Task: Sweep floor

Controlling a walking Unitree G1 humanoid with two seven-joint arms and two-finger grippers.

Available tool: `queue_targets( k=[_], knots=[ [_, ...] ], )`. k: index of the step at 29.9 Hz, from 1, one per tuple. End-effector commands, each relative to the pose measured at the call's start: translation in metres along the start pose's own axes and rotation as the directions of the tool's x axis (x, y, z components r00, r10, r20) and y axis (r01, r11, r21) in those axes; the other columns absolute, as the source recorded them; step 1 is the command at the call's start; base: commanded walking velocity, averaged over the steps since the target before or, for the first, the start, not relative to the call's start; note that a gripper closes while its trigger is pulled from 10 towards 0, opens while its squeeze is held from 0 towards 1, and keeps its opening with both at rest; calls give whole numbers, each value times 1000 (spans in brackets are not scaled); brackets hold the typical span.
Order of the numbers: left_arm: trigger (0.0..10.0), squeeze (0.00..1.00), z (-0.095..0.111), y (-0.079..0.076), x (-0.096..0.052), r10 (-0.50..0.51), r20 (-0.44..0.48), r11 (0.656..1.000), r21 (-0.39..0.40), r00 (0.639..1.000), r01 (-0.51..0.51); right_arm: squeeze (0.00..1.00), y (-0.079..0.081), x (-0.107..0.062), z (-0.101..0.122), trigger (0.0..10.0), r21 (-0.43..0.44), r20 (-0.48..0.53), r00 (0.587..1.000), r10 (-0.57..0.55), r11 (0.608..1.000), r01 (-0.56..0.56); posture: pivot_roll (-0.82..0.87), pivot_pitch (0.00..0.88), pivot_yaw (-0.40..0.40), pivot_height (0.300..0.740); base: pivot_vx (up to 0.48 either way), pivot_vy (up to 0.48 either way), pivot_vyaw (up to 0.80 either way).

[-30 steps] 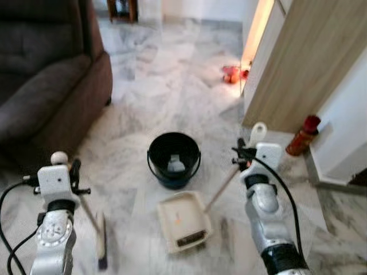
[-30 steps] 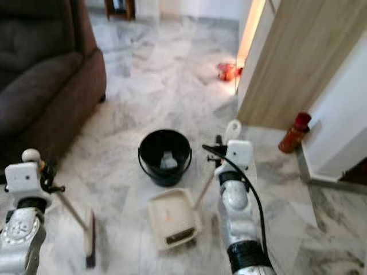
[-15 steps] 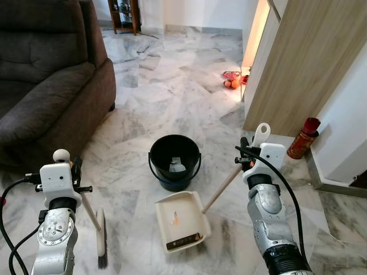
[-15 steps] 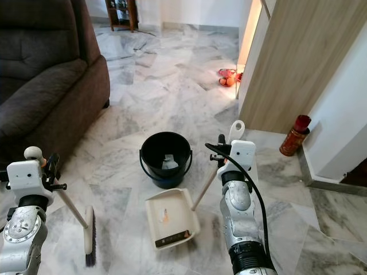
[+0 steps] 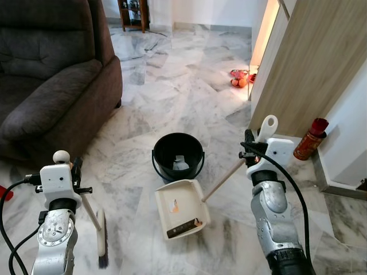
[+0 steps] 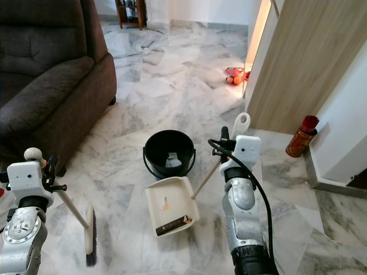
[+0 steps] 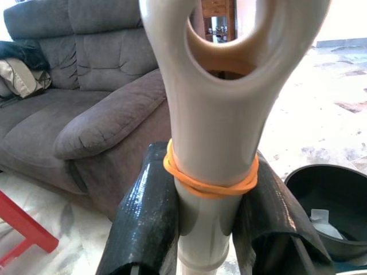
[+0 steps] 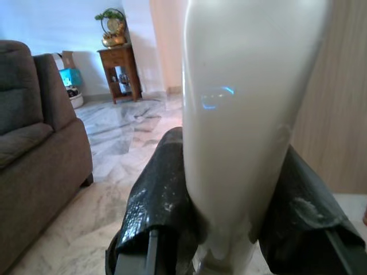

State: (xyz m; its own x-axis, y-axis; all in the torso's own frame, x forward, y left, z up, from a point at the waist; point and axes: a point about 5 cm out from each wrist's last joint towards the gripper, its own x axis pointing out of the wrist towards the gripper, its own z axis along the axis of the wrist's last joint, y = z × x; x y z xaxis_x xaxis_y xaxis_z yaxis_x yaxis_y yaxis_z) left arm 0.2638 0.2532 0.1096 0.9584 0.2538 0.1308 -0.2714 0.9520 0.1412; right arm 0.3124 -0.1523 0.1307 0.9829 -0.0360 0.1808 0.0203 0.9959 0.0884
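Left eye view: a marble floor (image 5: 172, 80) with a black bucket (image 5: 178, 157) at its middle, a scrap of pale litter inside. A cream dustpan (image 5: 182, 208) lies just in front of the bucket, nearly touching it, with a small orange patch and a dark label on its tray. Its long handle slants up to the right gripper (image 5: 250, 150), right of the bucket. The left gripper (image 5: 71, 175), well to the left of the bucket, holds a broom (image 5: 101, 240) whose head rests on the floor. A brown sofa (image 5: 51, 86) stands behind and left of the bucket; a red bottle (image 5: 309, 139) stands right of it, by a wooden panel.

Right eye view: the same layout. Compared with half a second ago, the dustpan (image 6: 171, 206) has slid closer to the bucket (image 6: 170, 153) and its front edge seems slightly raised. The camera has shifted a little too. That suggests the dustpan is about to be tipped into the bucket.

Left wrist view: two black fingers (image 7: 146, 223) pinch the broom's cream handle, just below an orange rubber band (image 7: 209, 182). The bucket rim shows beyond.

Right wrist view: black fingers (image 8: 163, 200) are pressed tight on the dustpan's white handle, sofa behind.
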Motion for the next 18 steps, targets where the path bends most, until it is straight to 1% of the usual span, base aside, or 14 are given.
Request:
queue_targets(
  k=[1, 8, 15, 18],
  knots=[
    [10000, 0, 8, 4, 3, -2, 42, 1000, 29, 999, 0, 0, 2, 1, 19, 10000, 7, 77, 997, 5, 1000, -6, 136, 99, 15, 740, 0, 0, 0],
    [10000, 0, 8, 3, 3, -6, 42, 999, 31, 999, 5, 0, -1, -8, 24, 10000, 0, 81, 997, -5, 1000, 5, 132, 103, 18, 740, 0, 0, 0],
    [10000, 0, 9, 2, 4, -7, 45, 1000, 31, 999, 5, 0, 8, -11, 32, 10000, -7, 102, 994, 27, 1000, -27, 136, 103, 19, 740, 0, 0, 0],
    [10000, 0, 9, 3, 4, -6, 45, 1000, 31, 999, 4, 0, 19, -12, 42, 10000, -2, 133, 990, 51, 999, -51, 135, 102, 19, 740, 0, 0, 0]
  ],
)
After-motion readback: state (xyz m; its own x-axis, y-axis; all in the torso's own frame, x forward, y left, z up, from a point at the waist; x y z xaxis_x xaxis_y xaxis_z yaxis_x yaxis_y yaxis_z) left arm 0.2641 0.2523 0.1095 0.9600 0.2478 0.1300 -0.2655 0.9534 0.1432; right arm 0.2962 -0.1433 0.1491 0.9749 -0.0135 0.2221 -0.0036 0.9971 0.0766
